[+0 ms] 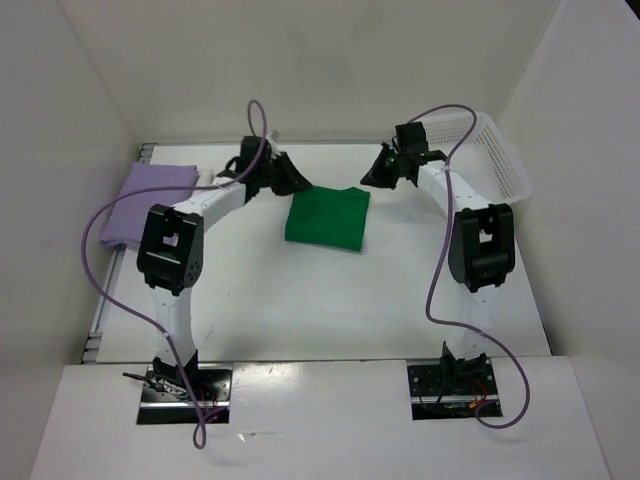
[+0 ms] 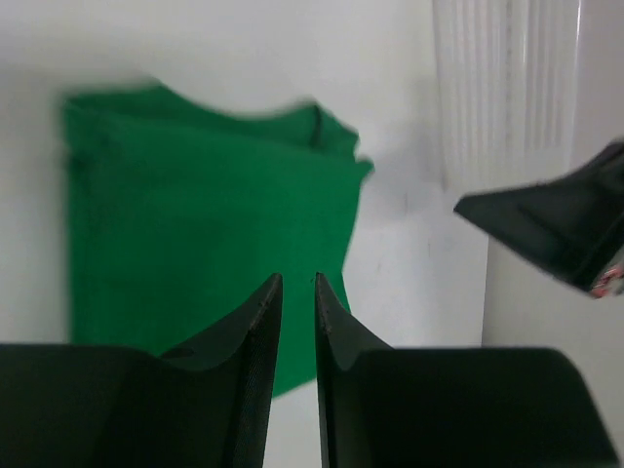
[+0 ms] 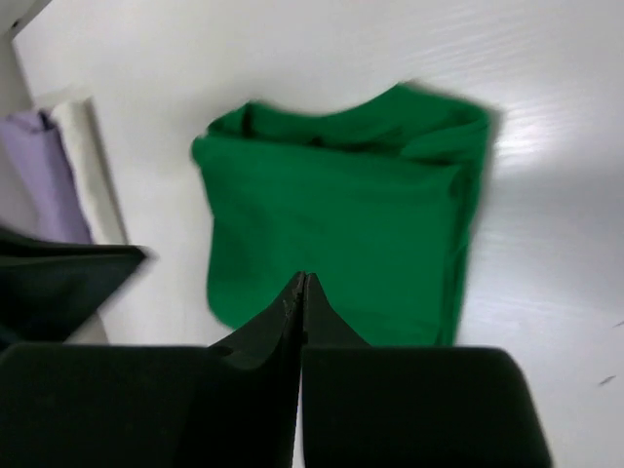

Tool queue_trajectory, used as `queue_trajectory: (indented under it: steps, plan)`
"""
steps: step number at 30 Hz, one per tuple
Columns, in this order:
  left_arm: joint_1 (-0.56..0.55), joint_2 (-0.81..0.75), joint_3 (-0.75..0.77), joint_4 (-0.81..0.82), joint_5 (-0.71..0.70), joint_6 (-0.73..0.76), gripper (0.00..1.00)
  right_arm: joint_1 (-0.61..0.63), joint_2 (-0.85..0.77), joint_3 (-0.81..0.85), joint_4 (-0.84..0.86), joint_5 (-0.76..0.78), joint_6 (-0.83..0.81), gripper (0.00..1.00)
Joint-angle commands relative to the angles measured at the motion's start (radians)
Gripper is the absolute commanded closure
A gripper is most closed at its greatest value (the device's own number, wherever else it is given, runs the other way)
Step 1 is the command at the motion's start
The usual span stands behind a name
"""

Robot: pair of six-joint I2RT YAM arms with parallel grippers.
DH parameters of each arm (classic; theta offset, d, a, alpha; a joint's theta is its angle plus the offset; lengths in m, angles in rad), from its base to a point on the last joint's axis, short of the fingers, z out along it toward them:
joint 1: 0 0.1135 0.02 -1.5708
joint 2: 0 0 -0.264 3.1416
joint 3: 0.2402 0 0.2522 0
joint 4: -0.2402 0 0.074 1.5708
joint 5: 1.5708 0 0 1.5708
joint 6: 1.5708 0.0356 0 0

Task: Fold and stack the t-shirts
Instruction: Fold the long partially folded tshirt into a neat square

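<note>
The bright green t-shirt [image 1: 328, 218] lies folded in a rough square in the middle of the table. It also shows in the left wrist view [image 2: 205, 214] and the right wrist view [image 3: 341, 214]. The lavender t-shirt [image 1: 145, 203] lies folded at the far left, and a strip of the white t-shirt [image 3: 83, 166] shows beside it [image 3: 44, 175]. My left gripper [image 1: 295, 182] [image 2: 297, 278] hovers over the green shirt's far left corner, jaws a narrow gap apart and empty. My right gripper [image 1: 372, 175] [image 3: 302, 276] hovers over its far right corner, shut and empty.
The white plastic lattice basket [image 1: 500, 155] stands tilted at the far right by the wall, and shows in the left wrist view [image 2: 507, 88]. White walls close in the table on the left, back and right. Purple cables loop off both arms.
</note>
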Motion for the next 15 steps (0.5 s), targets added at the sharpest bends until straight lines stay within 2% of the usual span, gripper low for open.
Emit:
queue_trajectory:
  steps: [1,4,8,12,15]
  plan:
    - [-0.067,0.021,-0.126,0.054,0.065,0.016,0.74,0.075,-0.064,-0.088,0.061,-0.134,0.033,1.0]
    - [-0.067,0.021,-0.23,0.054,0.038,0.025,0.74,0.141,-0.085,-0.184,0.11,-0.139,0.054,1.0]
    - [-0.067,-0.002,-0.351,0.093,0.038,0.028,0.74,0.141,-0.085,-0.324,0.173,-0.141,0.076,1.0]
    - [-0.067,-0.089,-0.494,0.152,0.061,-0.025,0.73,0.141,-0.065,-0.407,0.211,-0.121,0.066,1.0]
    - [-0.067,-0.18,-0.63,0.171,0.089,-0.09,0.66,0.15,-0.041,-0.439,0.211,-0.096,0.042,1.0]
